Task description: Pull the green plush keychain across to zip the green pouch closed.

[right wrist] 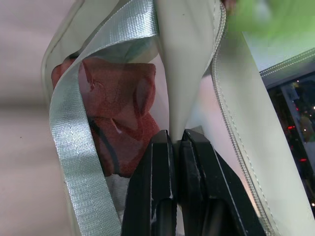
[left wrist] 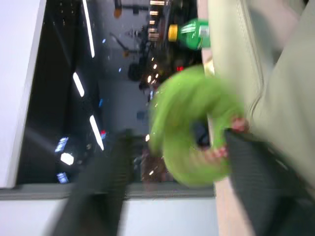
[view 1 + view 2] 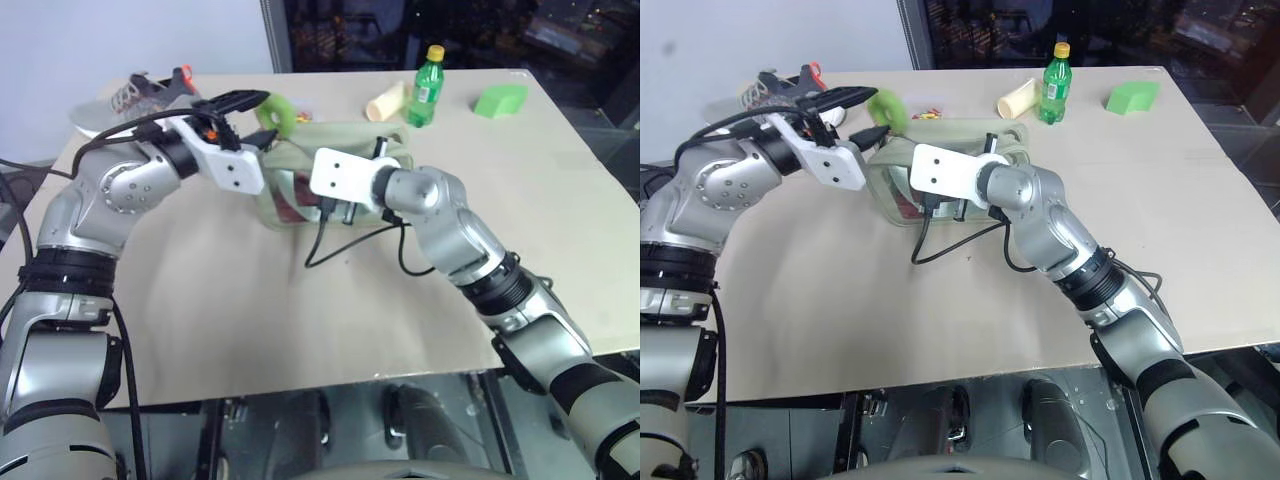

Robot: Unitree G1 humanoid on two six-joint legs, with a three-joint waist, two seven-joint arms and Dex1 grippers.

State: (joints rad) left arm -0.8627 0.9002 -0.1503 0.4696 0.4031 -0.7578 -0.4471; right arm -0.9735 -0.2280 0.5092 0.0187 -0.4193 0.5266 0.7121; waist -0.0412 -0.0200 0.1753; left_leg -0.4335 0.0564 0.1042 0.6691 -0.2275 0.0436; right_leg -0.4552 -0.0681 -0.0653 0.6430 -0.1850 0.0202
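Note:
The pale green pouch (image 3: 345, 135) lies near the table's far middle, with reddish items (image 1: 120, 123) visible through its clear window. At its left end the lime-green plush keychain (image 3: 280, 112) stands raised above the table. My left gripper (image 3: 263, 116) is level with it and open. The fuzzy ring (image 2: 192, 132) sits between the spread fingers, against one finger (image 2: 268, 182) and apart from the other. From the right, my right gripper (image 1: 176, 140) is shut on a fold of the pouch's fabric beside the zipper seam (image 1: 231, 128).
A green bottle with a yellow cap (image 3: 428, 85), a beige cup on its side (image 3: 387, 100) and a green wedge block (image 3: 500, 100) stand behind the pouch. A grey shoe (image 3: 140, 100) is at the back left. Black cables (image 3: 340, 245) hang over the table (image 3: 300, 330).

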